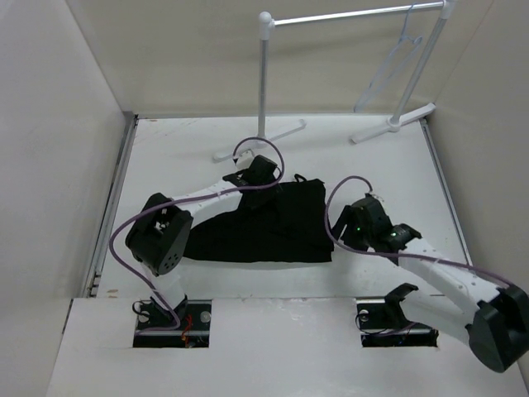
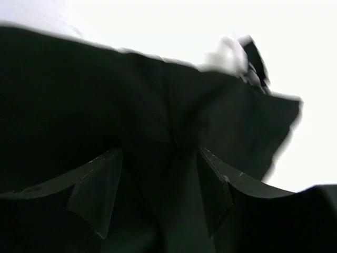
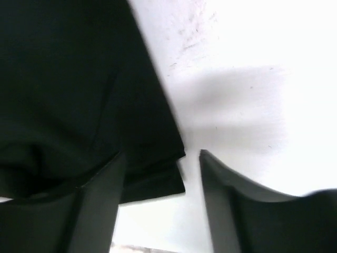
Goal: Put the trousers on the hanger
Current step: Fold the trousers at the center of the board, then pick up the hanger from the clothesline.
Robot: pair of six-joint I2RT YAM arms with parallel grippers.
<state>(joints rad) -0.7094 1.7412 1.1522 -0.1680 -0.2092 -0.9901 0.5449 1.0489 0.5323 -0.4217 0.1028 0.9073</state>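
A white tube rack (image 1: pixel 263 74) stands at the far edge of the white table (image 1: pixel 182 157), its feet on the tabletop and its top bar running to the right. Pale walls (image 1: pixel 50 124) close the table in on the left, back and right.

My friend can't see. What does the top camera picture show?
Black trousers lie spread on a white table, with the left claw over their far edge and the right claw at their right edge. A pale wire hanger hangs on a white rack at the back.
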